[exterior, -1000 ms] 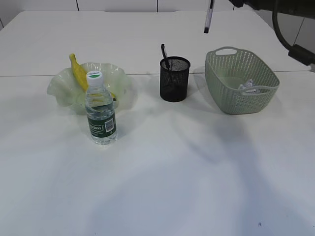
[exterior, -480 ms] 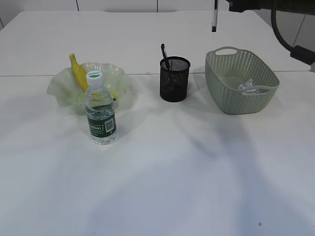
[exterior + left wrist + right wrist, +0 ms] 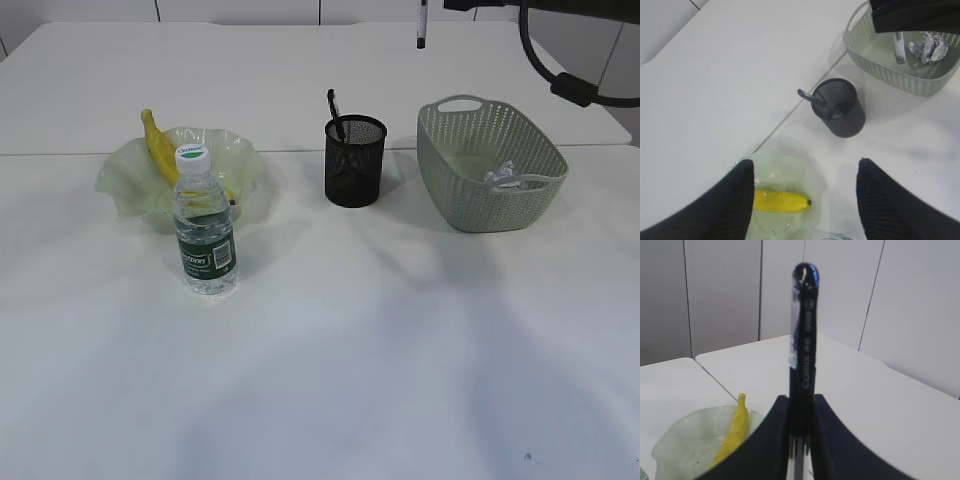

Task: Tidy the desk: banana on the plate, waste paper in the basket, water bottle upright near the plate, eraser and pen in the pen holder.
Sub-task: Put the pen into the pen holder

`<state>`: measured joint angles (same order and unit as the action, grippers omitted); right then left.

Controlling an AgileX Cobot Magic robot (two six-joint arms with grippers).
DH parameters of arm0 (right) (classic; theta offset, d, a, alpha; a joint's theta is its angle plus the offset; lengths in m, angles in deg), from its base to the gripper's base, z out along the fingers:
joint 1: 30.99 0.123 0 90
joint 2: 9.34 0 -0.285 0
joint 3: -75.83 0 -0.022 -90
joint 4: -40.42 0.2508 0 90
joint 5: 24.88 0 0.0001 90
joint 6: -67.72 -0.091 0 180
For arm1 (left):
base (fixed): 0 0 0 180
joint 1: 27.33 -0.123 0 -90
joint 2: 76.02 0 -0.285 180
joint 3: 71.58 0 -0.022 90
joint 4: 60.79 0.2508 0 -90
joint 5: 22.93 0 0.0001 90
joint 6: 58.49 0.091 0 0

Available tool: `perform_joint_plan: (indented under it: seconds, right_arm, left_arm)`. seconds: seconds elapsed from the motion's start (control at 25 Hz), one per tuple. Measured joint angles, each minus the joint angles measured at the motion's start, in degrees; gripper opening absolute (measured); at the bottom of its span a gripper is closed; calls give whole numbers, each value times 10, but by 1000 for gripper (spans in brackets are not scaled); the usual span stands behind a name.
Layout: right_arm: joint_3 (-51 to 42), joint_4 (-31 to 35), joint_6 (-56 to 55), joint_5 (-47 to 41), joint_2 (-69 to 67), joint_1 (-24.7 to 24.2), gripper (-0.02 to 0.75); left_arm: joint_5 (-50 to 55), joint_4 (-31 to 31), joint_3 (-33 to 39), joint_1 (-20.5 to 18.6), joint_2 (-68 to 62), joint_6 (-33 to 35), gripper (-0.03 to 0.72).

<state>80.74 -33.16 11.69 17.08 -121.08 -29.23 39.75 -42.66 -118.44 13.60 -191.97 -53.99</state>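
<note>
Black fingers of the right gripper (image 3: 801, 437) are closed on a pen (image 3: 802, 340), squeezing its barrel near the middle, so the pen stands out both above and below the fingers. The pen has a dark cap end with white printing and a clear part. In the exterior view it hangs almost vertical at the top edge, high above the desk (image 3: 380, 350), between the black mesh pen holder (image 3: 355, 160) and the green basket (image 3: 490, 175).

I judge the pen light, stiff and smooth, so it could swing or slip if the hold is weak. A hold near its middle is steadier, and this one looks firm enough. The pen holder's mouth is narrow and another pen (image 3: 335, 112) already leans inside, so the tip must come in straight.

The left gripper (image 3: 805, 200) has its fingers apart, holds nothing, and hovers over the pale green plate (image 3: 790, 165).

The banana (image 3: 160, 145) lies on the plate, and the water bottle (image 3: 205, 225) stands upright just in front of it. The crumpled waste paper (image 3: 503, 172) lies in the basket. I cannot see an eraser in any view; maybe it is already in the holder.
</note>
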Motion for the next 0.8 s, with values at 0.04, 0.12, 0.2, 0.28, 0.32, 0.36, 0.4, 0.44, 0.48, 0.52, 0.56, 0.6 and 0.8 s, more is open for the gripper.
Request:
perform_joint_plan:
  seconds: [0.04, 0.12, 0.2, 0.28, 0.32, 0.36, 0.4, 0.44, 0.48, 0.52, 0.56, 0.6, 0.8]
  right_arm:
    - [10, 1, 0, 0, -8, 0, 87]
    - [25, 1, 0, -1, -25, 0, 87]
    - [37, 1, 0, -1, -41, 0, 87]
    - [45, 2, 0, -2, -54, 0, 87]
    - [47, 2, 0, -2, -61, 0, 87]
    - [50, 3, 0, -2, -66, 0, 87]
    - [50, 3, 0, -2, -70, 0, 87]
    - [51, 4, 0, -2, -73, 0, 87]
    - [51, 4, 0, -3, -75, 0, 87]
    - [51, 4, 0, -4, -76, 0, 87]
    - [51, 4, 0, -4, -77, 0, 87]
    - [51, 4, 0, -4, -77, 0, 87]
    - [63, 4, 0, -4, -77, 0, 87]
  left_arm:
    - [0, 0, 0, -3, 0, 0, 456]
    - [-5, 1, 0, -12, 0, -3, 456]
    - [-9, 1, 0, -20, 0, -9, 456]
    - [-17, 1, 0, -31, 0, -17, 456]
    - [-24, 2, 0, -34, 0, -22, 456]
    - [-30, 2, 0, -40, 0, -28, 456]
    - [-36, 3, 0, -45, 0, -34, 456]
    - [-39, 3, 0, -49, 0, -40, 455]
    - [-43, 4, 0, -53, 0, -45, 455]
    - [-47, 7, 0, -59, 0, -56, 455]
    - [-50, 16, 0, -63, 0, -67, 455]
    - [-50, 29, 0, -66, 0, -78, 455]
    - [-50, 103, 0, -87, 3, -158, 454]
